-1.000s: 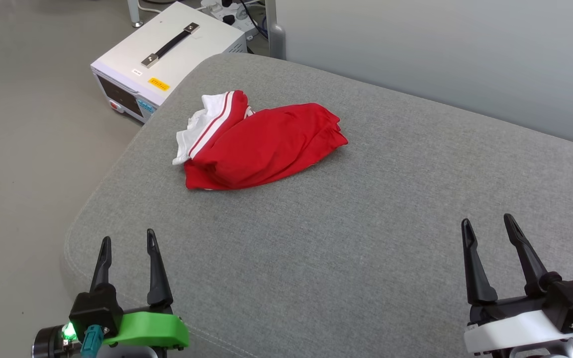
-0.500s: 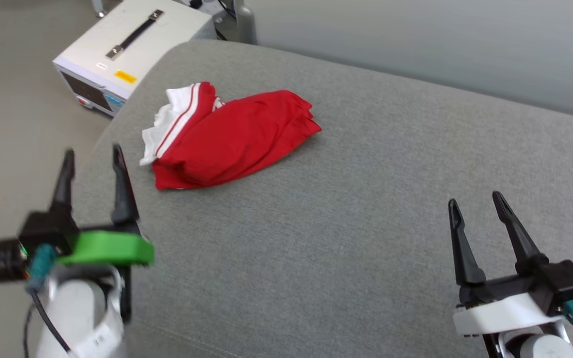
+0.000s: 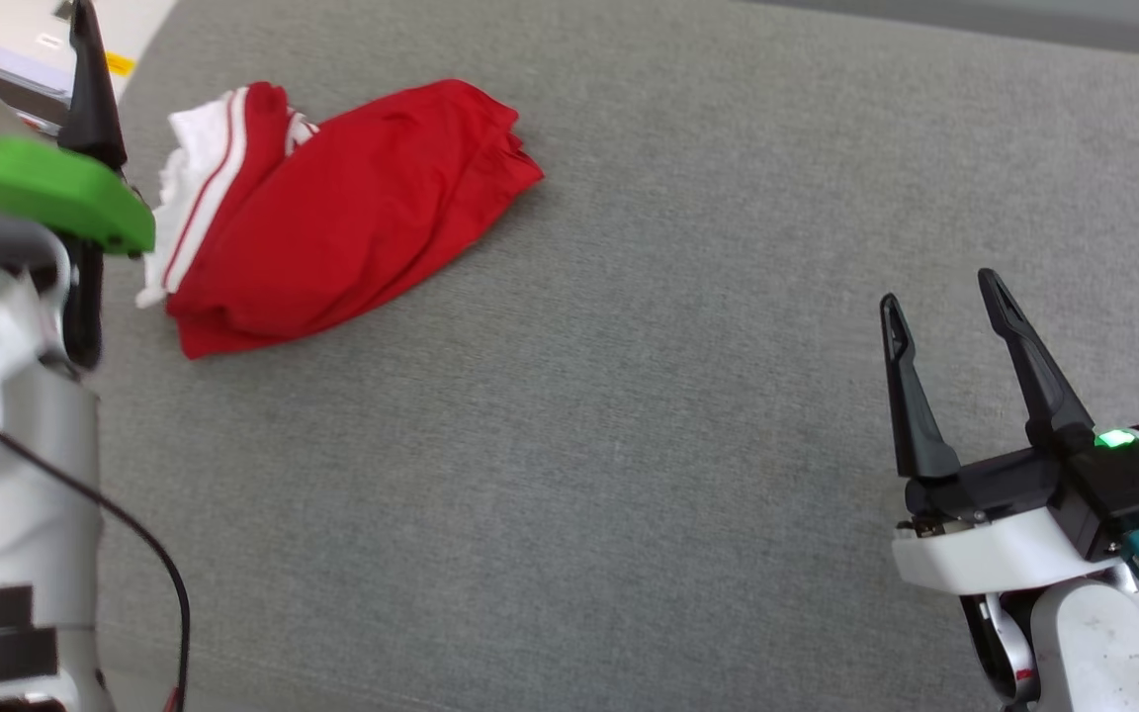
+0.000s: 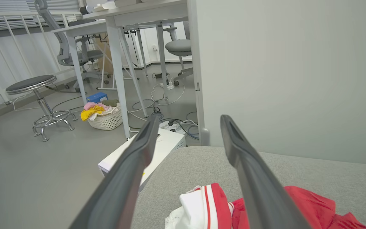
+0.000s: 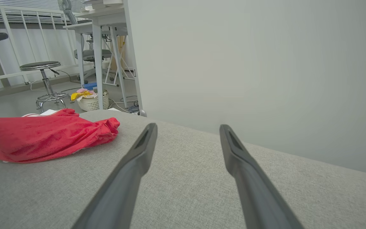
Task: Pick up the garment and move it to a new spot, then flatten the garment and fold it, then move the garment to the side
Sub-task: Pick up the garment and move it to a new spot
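Garment: one red T-shirt, bunched, with a white red-striped sleeve at its left, lying near the left edge of the grey padded worktop. Two end effectors: left end effector just beside it, right end effector well apart across bare worktop; both have fingers spread wide.

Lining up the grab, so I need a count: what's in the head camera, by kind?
1 garment
2 grippers: left gripper, right gripper, both open
1 white box
Total: 4
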